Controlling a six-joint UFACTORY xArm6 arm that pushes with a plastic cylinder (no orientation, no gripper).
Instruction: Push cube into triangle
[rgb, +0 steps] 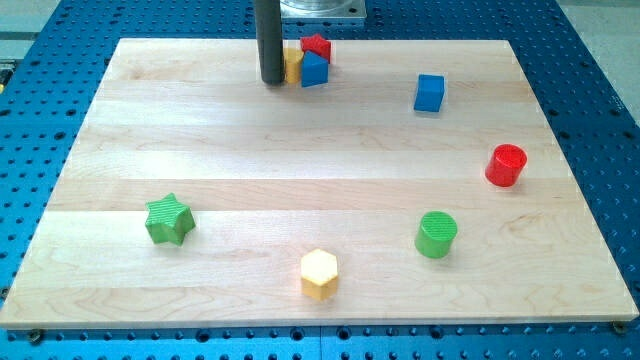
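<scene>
Left to right: green star (168, 220) low left. Rod has no fingers; its tip (271, 81) sits at the view's top, touching a partly hidden yellow block (293, 66). Beside it blue triangle (314, 70), red block (317, 45) behind. Yellow hexagon (319, 273), green cylinder (436, 234), blue cube (429, 93) well apart from triangle, red cylinder (506, 165).

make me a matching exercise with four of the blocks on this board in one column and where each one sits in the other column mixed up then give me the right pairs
Column one:
1. green star
2. blue cube
3. red cylinder
4. yellow hexagon

Column two:
A. near the view's right edge
B. view's bottom, about centre
C. view's left, lower half
D. view's upper right, standing alone

Pairs: 1-C, 2-D, 3-A, 4-B
</scene>
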